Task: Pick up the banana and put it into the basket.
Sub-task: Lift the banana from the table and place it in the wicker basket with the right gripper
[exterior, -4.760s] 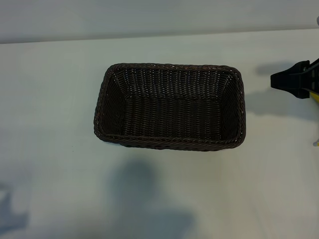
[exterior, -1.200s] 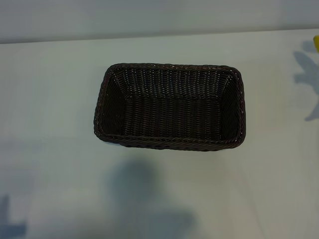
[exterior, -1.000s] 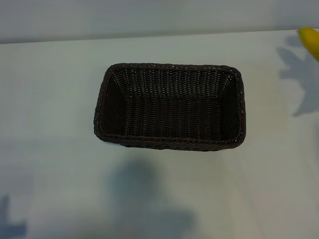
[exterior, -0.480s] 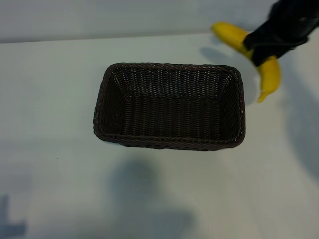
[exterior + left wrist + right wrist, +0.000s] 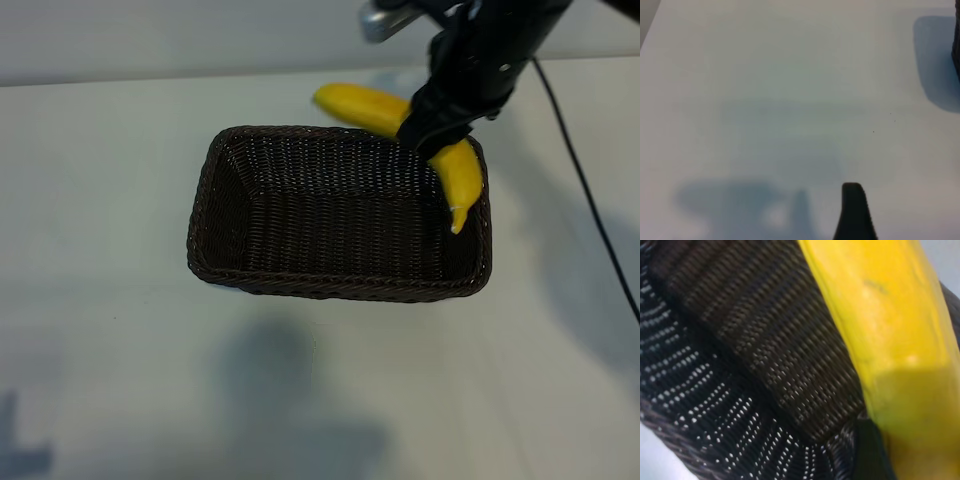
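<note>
Half a second back the right gripper [image 5: 432,128] and its banana [image 5: 362,104] hung beyond the basket's far right corner, clear of the rim; now both have shifted leftward in the exterior view and sit over that corner of the basket [image 5: 205,190]. Earlier still, only a yellow sliver showed at the frame's right edge, and before that no banana at all. Basket itself has not shifted on the white table [image 5: 100,350]. Right gripper's fingers are clamped across the banana's middle, pointing steeply down. Banana held aloft, not resting on anything: its blunt end sticks out past the far rim toward upper left, its other half curves down on the near side of the claw, pale stem tip hanging over the basket's inside near the right wall. Right wrist view: banana [image 5: 890,340] fills one side, close against the lens, with the woven wall and braided rim of the basket [image 5: 740,365] directly beneath it. A dark cable [image 5: 585,190] trails from the arm across the table at right. Left gripper is out of the exterior view; its wrist view shows one dark fingertip [image 5: 854,212] over bare table [image 5: 765,100], jaws standing apart, holding nothing.
</note>
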